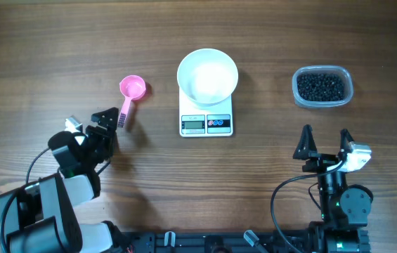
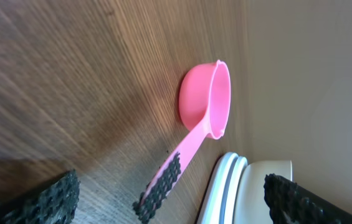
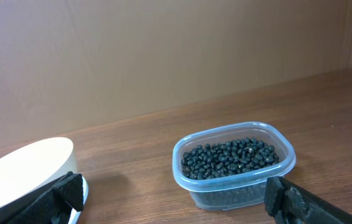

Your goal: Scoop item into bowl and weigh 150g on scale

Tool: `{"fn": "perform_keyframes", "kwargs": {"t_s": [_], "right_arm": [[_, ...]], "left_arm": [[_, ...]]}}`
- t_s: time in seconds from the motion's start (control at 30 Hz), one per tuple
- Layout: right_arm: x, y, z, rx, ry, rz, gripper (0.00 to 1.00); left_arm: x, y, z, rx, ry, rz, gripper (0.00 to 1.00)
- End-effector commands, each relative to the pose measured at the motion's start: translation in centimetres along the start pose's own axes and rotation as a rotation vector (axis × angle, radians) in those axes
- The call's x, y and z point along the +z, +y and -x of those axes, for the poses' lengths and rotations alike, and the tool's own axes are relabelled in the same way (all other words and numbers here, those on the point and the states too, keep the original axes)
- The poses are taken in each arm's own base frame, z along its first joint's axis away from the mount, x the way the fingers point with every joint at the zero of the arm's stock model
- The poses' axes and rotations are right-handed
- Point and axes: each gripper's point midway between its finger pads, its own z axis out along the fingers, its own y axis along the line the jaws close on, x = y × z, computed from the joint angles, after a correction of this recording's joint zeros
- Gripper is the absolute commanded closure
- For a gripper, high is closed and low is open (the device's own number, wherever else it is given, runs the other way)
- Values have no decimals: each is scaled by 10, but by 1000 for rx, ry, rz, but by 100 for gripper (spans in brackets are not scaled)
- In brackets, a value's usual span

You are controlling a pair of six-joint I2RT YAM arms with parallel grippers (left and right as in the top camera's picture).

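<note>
The white bowl (image 1: pixel 207 76) stands empty on the white scale (image 1: pixel 206 124) at mid-table. Tiny black beans, the item (image 1: pixel 320 86), fill a clear tub (image 1: pixel 298 95) at the right. A pink scoop (image 1: pixel 133 87) lies left of the scale, its black-gripped handle (image 1: pixel 123 117) pointing toward me. My left gripper (image 1: pixel 104 119) is open just short of that handle end (image 2: pixel 160 193), its fingers (image 2: pixel 51 199) wide on either side. My right gripper (image 1: pixel 324 139) is open near the front edge, facing the tub (image 3: pixel 233 163) and the beans (image 3: pixel 228 155), with nothing between its pads (image 3: pixel 63 190).
The bowl's side (image 3: pixel 26 171) shows at the left of the right wrist view. In the left wrist view the scale's white edge (image 2: pixel 225 186) lies close to the scoop handle. Bare wooden tabletop (image 1: pixel 268 161) stretches between the two arms.
</note>
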Motion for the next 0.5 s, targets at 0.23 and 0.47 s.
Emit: {"fn": "perform_keyframes", "kwargs": {"t_s": [0.23, 0.47], "right_arm": [[-1, 0, 3, 3, -13, 2, 0], [-1, 0, 3, 3, -13, 2, 0]], "left_arm": [[4, 23, -4, -32, -29, 96, 0], [4, 23, -4, -32, -29, 96, 0]]}}
